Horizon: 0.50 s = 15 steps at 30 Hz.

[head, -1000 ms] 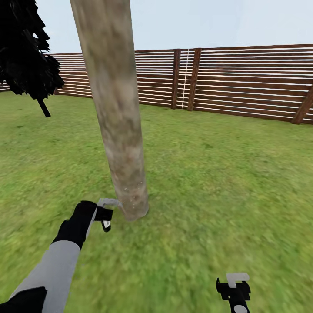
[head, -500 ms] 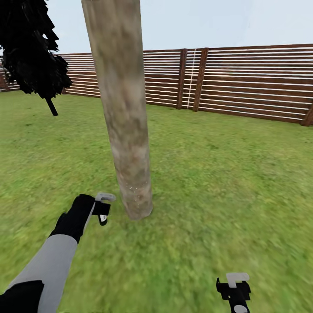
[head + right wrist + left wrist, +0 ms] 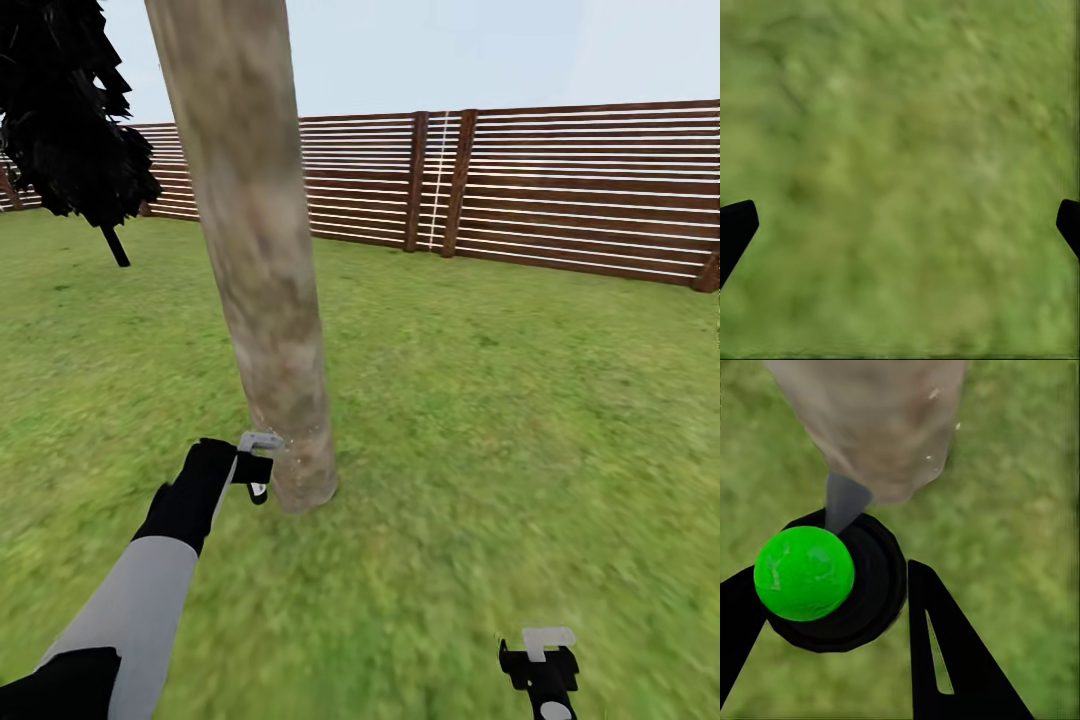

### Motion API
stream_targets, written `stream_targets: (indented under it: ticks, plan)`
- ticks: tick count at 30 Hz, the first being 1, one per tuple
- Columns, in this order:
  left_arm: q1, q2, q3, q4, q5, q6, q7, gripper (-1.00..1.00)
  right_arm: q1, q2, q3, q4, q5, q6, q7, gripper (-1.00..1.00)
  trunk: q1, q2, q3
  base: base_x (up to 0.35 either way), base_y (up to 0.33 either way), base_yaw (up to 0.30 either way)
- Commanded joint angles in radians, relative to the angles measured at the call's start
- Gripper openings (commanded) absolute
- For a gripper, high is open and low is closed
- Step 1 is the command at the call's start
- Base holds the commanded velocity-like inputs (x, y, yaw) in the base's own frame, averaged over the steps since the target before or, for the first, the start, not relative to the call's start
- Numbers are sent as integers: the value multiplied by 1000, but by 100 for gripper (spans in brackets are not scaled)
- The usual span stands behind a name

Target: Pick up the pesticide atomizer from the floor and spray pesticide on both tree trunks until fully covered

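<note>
Grass (image 3: 520, 420), tree trunk (image 3: 262, 280), left gripper (image 3: 832, 607) around atomizer (image 3: 804, 574) (green-capped)

One thick grey-brown tree trunk (image 3: 262, 260) stands on the lawn (image 3: 520, 400), its crown out of frame. One narrow black cypress-like tree (image 3: 65, 110) stands near the fence (image 3: 560, 190); the fence shows three dark upright posts, two close together and one at the far right edge, perhaps more behind the black tree. Two arms are in sight, each ending in one pincer: the left pincer (image 3: 255, 470) and the right pincer (image 3: 545, 665). One atomizer (image 3: 832, 585), black with one green ball on it, sits between the left pincer's two fingers (image 3: 960, 660).
</note>
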Motion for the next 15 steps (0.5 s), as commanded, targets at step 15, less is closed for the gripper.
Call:
stream_targets:
  ticks: [15]
  plan:
    - [11, -3, 6, -54, -10, 87, -8, -100, -1, 1, -7, 2, 10, -4, -3, 100, -1, 0, -1, 51, -197, 14]
